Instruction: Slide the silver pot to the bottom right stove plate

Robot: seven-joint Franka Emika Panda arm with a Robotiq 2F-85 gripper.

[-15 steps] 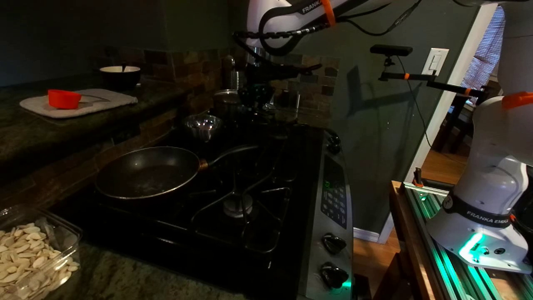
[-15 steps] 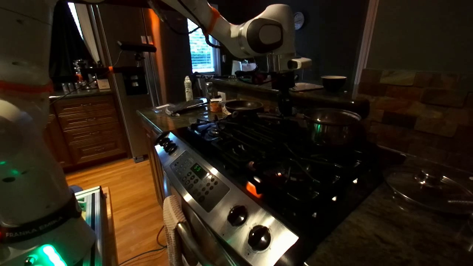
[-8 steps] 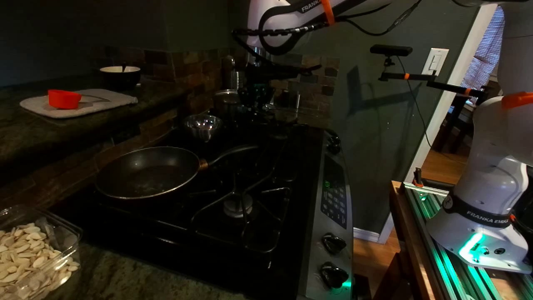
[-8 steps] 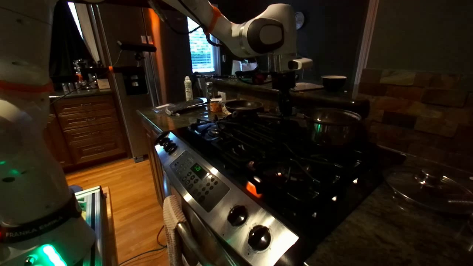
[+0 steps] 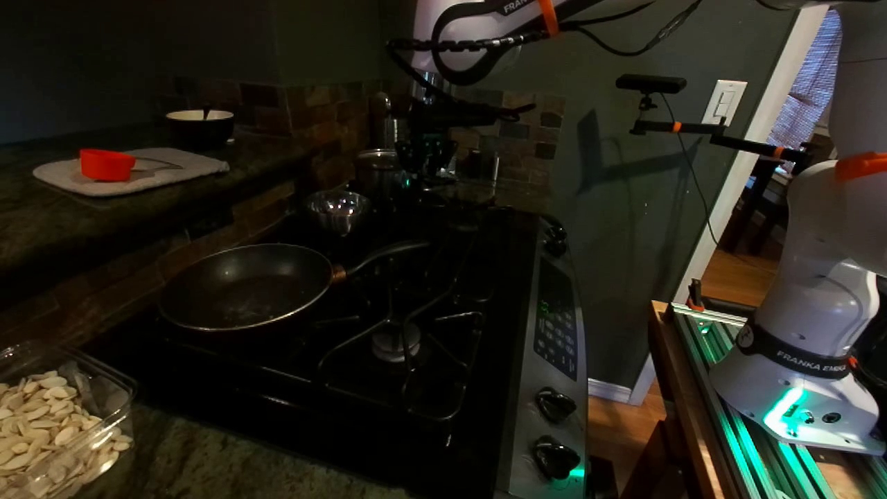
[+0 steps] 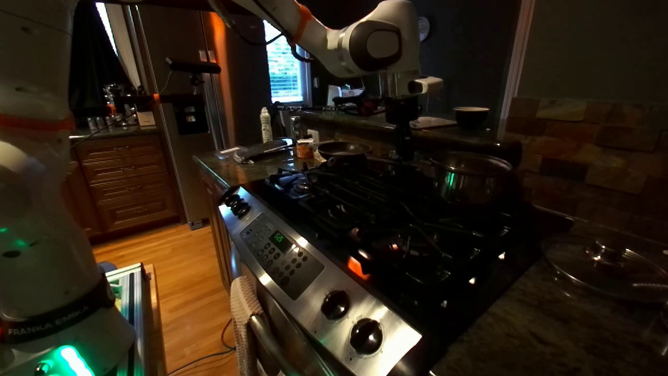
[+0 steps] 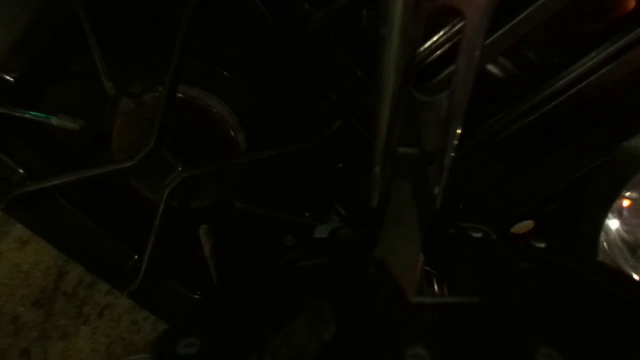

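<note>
The silver pot [image 6: 469, 183], straight-sided and shiny, stands at the back right of the black stove. It also shows dimly in an exterior view [image 5: 378, 174], partly behind my gripper [image 5: 424, 173]. In the wrist view my gripper [image 7: 400, 242] is very dark. It appears shut on the pot's handle [image 7: 402, 220], a long metal piece with a hole near its end. The pot body is hidden in the wrist view. The bottom right stove plate [image 6: 412, 250], a burner under a black grate, lies in front of the pot. Its burner also shows in the wrist view [image 7: 180, 145].
A small low shiny silver bowl [image 5: 338, 211] sits at the middle back, also at the wrist view's right edge [image 7: 622, 230]. A dark frying pan [image 5: 249, 287] is at the back left. A glass lid [image 6: 605, 261] lies on the right counter. Raised grates cover the stove.
In the last half second my gripper has risen slightly. The pot has shifted a little with it, and the green reflection on it has changed. The bowl and frying pan have not moved.
</note>
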